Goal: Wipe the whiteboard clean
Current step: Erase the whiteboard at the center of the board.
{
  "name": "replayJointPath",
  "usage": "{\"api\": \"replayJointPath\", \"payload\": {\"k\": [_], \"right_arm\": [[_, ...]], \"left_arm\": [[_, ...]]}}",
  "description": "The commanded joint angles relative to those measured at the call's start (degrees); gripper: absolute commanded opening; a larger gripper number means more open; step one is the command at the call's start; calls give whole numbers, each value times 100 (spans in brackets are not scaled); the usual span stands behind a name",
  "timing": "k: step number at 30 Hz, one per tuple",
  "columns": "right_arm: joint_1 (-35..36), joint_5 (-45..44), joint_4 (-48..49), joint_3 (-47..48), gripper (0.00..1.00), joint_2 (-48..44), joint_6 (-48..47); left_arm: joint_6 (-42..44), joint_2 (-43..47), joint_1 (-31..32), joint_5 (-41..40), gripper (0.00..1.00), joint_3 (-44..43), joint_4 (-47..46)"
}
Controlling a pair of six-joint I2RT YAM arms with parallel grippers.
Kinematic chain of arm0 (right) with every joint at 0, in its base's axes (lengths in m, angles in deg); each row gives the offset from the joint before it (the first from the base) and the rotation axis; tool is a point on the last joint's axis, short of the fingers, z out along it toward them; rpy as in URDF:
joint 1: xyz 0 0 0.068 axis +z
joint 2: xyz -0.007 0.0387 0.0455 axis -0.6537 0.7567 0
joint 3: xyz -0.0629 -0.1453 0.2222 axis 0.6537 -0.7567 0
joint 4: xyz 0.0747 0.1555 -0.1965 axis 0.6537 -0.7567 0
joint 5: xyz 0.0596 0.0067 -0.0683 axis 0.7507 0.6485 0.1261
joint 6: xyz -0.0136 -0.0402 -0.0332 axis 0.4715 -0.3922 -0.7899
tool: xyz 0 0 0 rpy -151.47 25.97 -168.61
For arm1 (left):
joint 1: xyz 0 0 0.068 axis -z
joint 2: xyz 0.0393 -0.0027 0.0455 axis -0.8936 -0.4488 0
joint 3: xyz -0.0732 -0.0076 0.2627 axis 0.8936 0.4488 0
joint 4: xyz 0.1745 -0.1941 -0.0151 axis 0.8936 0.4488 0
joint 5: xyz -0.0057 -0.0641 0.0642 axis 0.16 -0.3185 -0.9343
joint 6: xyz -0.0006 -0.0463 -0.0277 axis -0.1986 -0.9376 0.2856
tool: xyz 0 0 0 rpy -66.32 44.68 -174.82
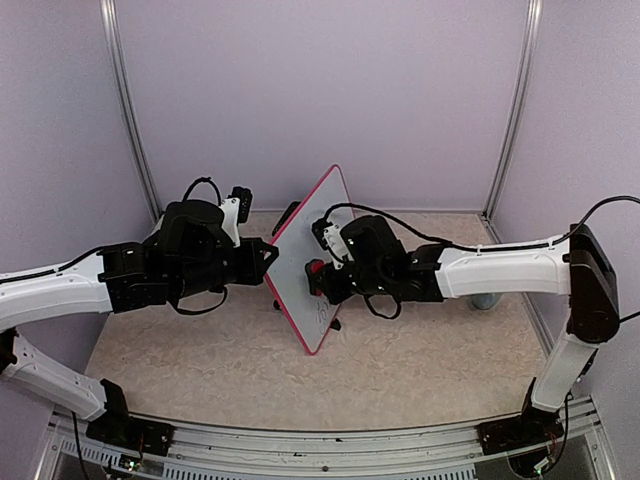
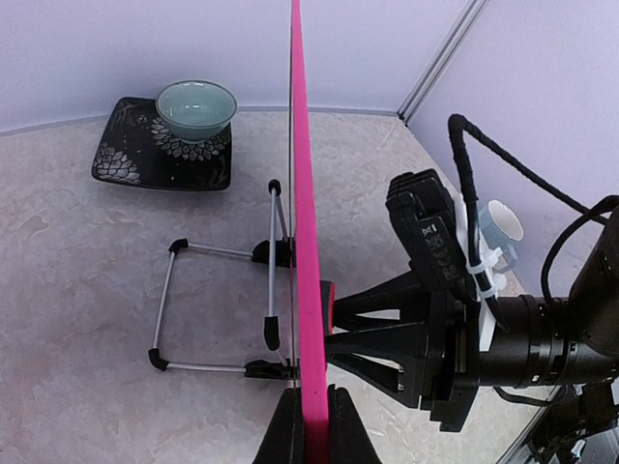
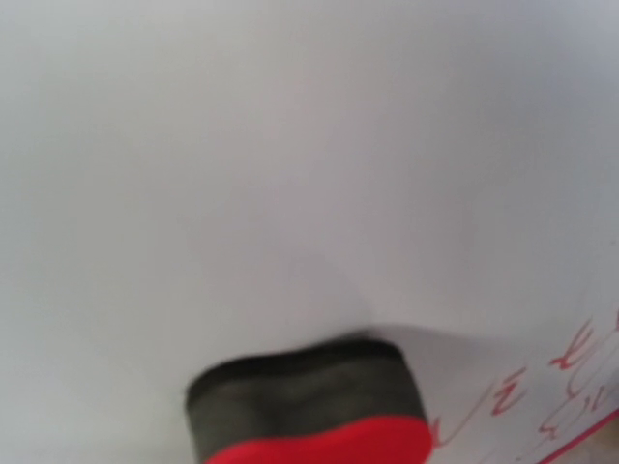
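The whiteboard (image 1: 305, 250), white with a pink frame, stands tilted on edge at the table's middle. My left gripper (image 1: 268, 256) is shut on its left rim; in the left wrist view the two black fingers (image 2: 282, 430) pinch the pink edge (image 2: 304, 193). My right gripper (image 1: 322, 278) is shut on a red eraser (image 1: 316, 268) with a dark felt pad. It presses the eraser (image 3: 309, 411) against the board's white face (image 3: 290, 145). Red handwriting (image 3: 571, 372) remains at the lower right of the eraser. The right fingers are hidden in the right wrist view.
A celadon bowl (image 2: 196, 106) sits on a black patterned plate (image 2: 131, 159) by the back wall behind the board. The board's wire stand (image 2: 213, 309) rests on the table behind it. A pale mug (image 2: 503, 224) stands near the right wall.
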Motion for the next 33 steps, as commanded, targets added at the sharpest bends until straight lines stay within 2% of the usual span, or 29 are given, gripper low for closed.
{"api": "replayJointPath", "payload": {"k": [1, 13, 16, 26, 30, 33], "right_arm": [[71, -227, 89, 130, 24, 194, -49], [12, -964, -133, 119, 23, 959, -12], [17, -765, -22, 142, 23, 822, -100], [118, 691, 778, -319, 24, -173, -138], [138, 657, 799, -333, 24, -278, -108], [109, 84, 429, -132, 24, -85, -94]], "left_arm": [[73, -140, 159, 659, 0, -12, 11], [96, -65, 150, 639, 0, 61, 10], [95, -61, 151, 644, 0, 71, 1], [66, -28, 151, 630, 0, 107, -1], [65, -93, 150, 669, 0, 56, -27], [78, -111, 151, 687, 0, 17, -17]]}}
